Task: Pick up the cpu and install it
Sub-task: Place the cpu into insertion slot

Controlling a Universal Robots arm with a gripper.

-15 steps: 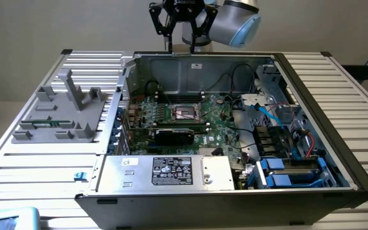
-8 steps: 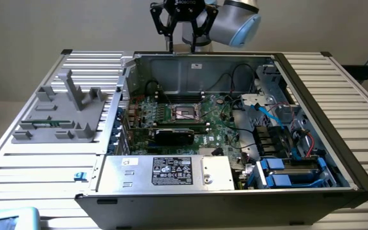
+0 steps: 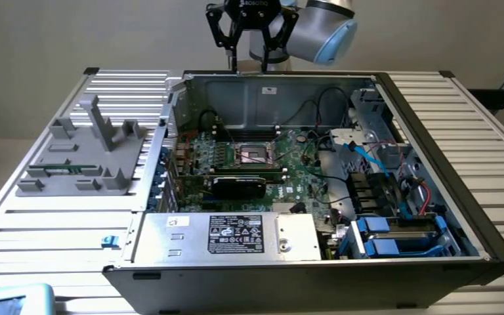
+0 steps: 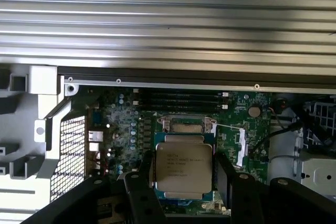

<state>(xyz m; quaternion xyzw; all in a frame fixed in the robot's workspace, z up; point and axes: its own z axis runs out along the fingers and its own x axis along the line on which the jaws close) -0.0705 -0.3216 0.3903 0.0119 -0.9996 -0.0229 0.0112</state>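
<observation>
Currently claw (image 3: 250, 64) clamps cpu (image 4: 184, 174) by two opposite edges. Socket (image 4: 186, 127) sits well below claw, offset. You hold cpu level and square its corners to socket frame.

Above the rear wall of the computer case (image 3: 278, 105): white brand lettering on the body of the gripper (image 3: 249, 68), partly cut off, reading roughly ROBOTIQ. At the front of the computer case, on the power supply (image 3: 296, 239): black label (image 3: 237, 235) with white print and small certification marks, none legible; white sticker (image 3: 176, 222) beside it, mark unreadable. On the cpu (image 4: 182, 169) metal top: several printed lines, not legible.
</observation>
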